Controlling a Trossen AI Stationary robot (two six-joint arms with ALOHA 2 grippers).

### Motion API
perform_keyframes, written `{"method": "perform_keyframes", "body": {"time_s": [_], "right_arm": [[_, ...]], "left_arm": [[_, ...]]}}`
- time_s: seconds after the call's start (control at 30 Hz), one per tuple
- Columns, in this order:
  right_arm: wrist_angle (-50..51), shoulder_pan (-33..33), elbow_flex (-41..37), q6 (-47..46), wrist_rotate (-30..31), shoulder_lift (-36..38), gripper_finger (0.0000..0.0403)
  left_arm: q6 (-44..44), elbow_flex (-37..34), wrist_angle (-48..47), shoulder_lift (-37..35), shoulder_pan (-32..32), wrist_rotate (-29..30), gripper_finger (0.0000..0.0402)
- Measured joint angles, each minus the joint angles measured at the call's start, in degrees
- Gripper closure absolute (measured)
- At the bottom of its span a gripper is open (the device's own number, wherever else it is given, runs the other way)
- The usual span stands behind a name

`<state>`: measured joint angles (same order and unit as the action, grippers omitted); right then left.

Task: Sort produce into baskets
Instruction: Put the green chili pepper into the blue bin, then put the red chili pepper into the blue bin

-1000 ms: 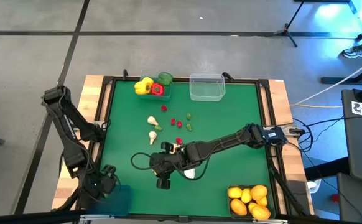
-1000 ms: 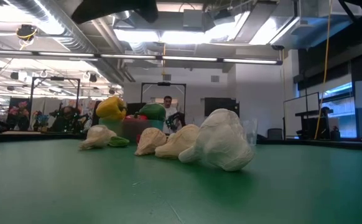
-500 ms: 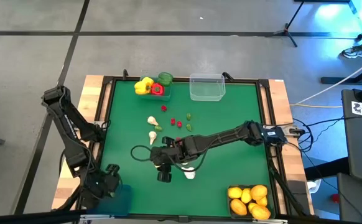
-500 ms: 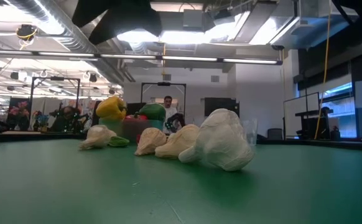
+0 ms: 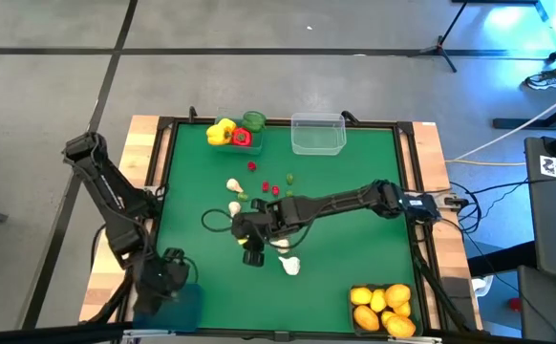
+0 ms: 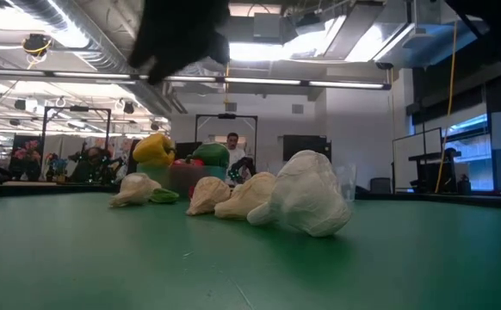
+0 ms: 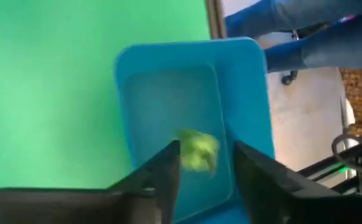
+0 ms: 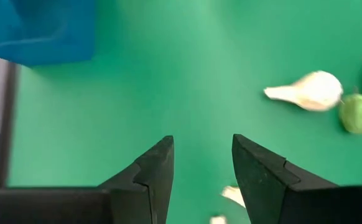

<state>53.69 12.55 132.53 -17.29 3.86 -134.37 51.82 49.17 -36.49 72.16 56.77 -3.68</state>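
The left hand [image 7: 203, 165] hangs over the blue bin [image 7: 243, 93] at the near left corner of the surface [image 5: 354, 182], fingers apart, a small green piece [image 7: 196, 149] loose between them, seemingly dropping in. The right hand [image 8: 203, 165] hovers open and empty at mid-surface above the garlic bulbs [image 5: 288, 266]. Peppers [image 5: 223, 131] sit at the far edge beside the clear bin [image 5: 317, 134]; citrus [image 5: 383, 306] fills the near right bin. The risk I see: a light piece bouncing off the bin wall, or the right hand nudging a bulb so it rolls.
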Motion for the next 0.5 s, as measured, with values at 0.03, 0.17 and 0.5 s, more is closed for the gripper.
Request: {"method": "perform_keyframes", "body": {"time_s": [0.03, 0.17, 0.5], "right_arm": [[1.13, -0.52, 0.00, 0.42, -0.12, 0.00, 0.0244], [6.09, -2.98, 0.00, 1.76, -2.04, 0.00, 0.0244], [17.34, -9.32, -1.65, 3.89, -3.62, 0.09, 0.0212]], "left_arm": [[0.17, 0.00, -0.76, 0.00, -0.51, -0.22, 0.0239], [-1.81, 0.00, -3.57, 0.00, -2.77, -0.35, 0.0164], [-4.81, 0.00, -6.73, 0.00, -7.46, 1.18, 0.0089]]}}
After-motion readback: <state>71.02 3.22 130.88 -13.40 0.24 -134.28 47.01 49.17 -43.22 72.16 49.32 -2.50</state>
